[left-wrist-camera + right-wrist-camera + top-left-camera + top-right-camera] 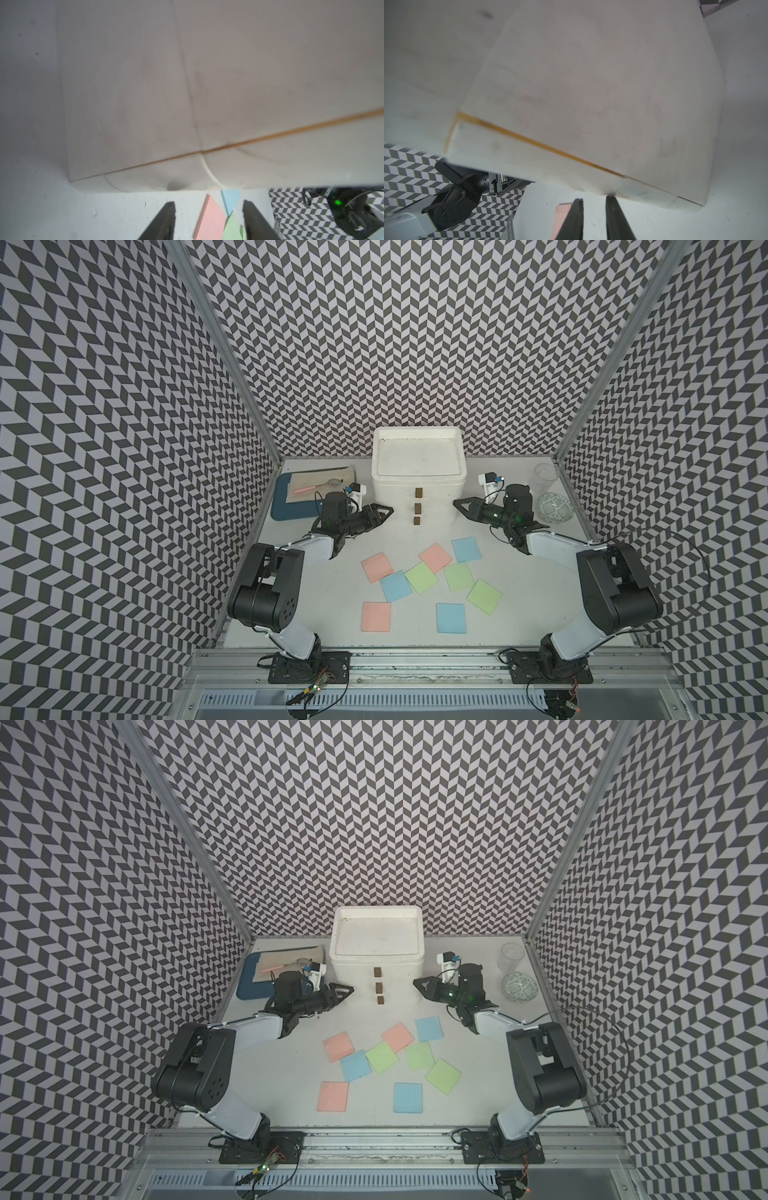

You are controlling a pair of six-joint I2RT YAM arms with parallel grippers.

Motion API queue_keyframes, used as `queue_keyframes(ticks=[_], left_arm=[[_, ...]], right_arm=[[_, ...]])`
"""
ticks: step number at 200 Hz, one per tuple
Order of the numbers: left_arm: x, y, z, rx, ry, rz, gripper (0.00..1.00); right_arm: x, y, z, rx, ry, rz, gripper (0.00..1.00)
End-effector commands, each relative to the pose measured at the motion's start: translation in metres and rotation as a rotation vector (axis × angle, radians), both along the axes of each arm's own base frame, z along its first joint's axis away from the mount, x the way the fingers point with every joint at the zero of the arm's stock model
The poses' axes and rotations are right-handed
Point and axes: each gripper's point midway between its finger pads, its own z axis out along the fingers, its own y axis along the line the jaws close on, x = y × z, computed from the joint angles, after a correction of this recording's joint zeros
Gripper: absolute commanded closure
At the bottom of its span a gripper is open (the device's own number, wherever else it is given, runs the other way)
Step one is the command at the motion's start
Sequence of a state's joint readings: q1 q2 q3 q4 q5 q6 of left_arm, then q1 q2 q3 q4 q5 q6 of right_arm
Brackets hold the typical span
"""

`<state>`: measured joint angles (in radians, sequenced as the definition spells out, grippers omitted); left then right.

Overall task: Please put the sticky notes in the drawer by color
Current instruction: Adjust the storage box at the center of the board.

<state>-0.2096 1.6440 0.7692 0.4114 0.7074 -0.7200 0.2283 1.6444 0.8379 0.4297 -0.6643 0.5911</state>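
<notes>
Nine sticky notes [421,577] lie flat on the counter [332,614]: three pink, three blue and three green, the middle ones overlapping at their edges. Behind them stands the white three-drawer unit [395,497], its drawers shut and its brown tab handles [417,508] facing the notes.

Walls: black-and-white chevron panels [415,344] closed in my cell on three sides.
Frame: aluminium posts [232,364] stood at both rear corners.
Table: my white tabletop [332,614] was scuffed and speckled.
Front: an aluminium rail [415,659] ran along the near edge.
Light: even, with soft shadows.
</notes>
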Motion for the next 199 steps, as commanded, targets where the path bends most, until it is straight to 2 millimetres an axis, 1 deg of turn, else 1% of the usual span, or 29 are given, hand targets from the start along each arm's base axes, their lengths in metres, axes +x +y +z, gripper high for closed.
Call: queue_keyframes(ticks=[1, 13, 16, 20, 53, 73, 81, 87, 90, 112, 137, 147, 163, 173, 185, 199], left_arm=[[0.005, -0.006, 0.017, -0.012, -0.065, -0.03, 0.54], [0.006, -0.005, 0.017, -0.002, -0.067, -0.024, 0.55], [0.007, -0.005, 0.018, 0.0, -0.072, -0.023, 0.58], [0.008, -0.005, 0.019, 0.004, -0.077, -0.021, 0.59], [0.016, 0.003, 0.02, 0.042, -0.091, 0.036, 0.6], [0.024, 0.008, 0.018, 0.066, -0.09, 0.075, 0.61], [0.027, 0.01, 0.018, 0.081, -0.093, 0.093, 0.63], [0.03, 0.012, 0.018, 0.088, -0.097, 0.102, 0.69], [0.03, 0.012, 0.017, 0.093, -0.097, 0.108, 0.7], [0.037, 0.017, 0.016, 0.112, -0.099, 0.142, 0.7], [0.042, 0.017, 0.014, 0.108, -0.094, 0.149, 0.7], [0.044, 0.017, 0.014, 0.108, -0.095, 0.151, 0.77], [0.047, 0.017, 0.012, 0.108, -0.094, 0.156, 0.77], [0.048, 0.018, 0.012, 0.111, -0.096, 0.163, 0.8], [0.05, 0.017, 0.014, 0.11, -0.099, 0.163, 0.8], [0.052, 0.017, 0.015, 0.112, -0.097, 0.163, 0.79]], right_arm=[[0.019, 0.0, 0.008, -0.025, -0.061, -0.032, 0.79], [0.024, 0.0, 0.009, -0.035, -0.066, -0.036, 0.79], [0.026, 0.0, 0.009, -0.037, -0.068, -0.037, 0.79], [0.028, 0.0, 0.009, -0.04, -0.069, -0.041, 0.79], [0.044, -0.002, 0.011, -0.064, -0.08, -0.068, 0.79], [0.049, -0.001, 0.009, -0.069, -0.075, -0.076, 0.79], [0.051, -0.002, 0.009, -0.068, -0.075, -0.078, 0.79], [0.051, -0.001, 0.009, -0.066, -0.074, -0.077, 0.79], [0.051, -0.001, 0.009, -0.066, -0.073, -0.077, 0.79], [0.049, 0.0, 0.01, -0.06, -0.072, -0.07, 0.79], [0.047, -0.002, 0.013, -0.064, -0.078, -0.076, 0.79], [0.045, -0.002, 0.014, -0.066, -0.08, -0.075, 0.79], [0.041, -0.004, 0.014, -0.069, -0.078, -0.076, 0.79], [0.036, -0.005, 0.013, -0.072, -0.075, -0.074, 0.79], [0.029, -0.006, 0.011, -0.071, -0.06, -0.074, 0.79], [0.015, -0.008, 0.004, -0.078, -0.033, -0.068, 0.79]])
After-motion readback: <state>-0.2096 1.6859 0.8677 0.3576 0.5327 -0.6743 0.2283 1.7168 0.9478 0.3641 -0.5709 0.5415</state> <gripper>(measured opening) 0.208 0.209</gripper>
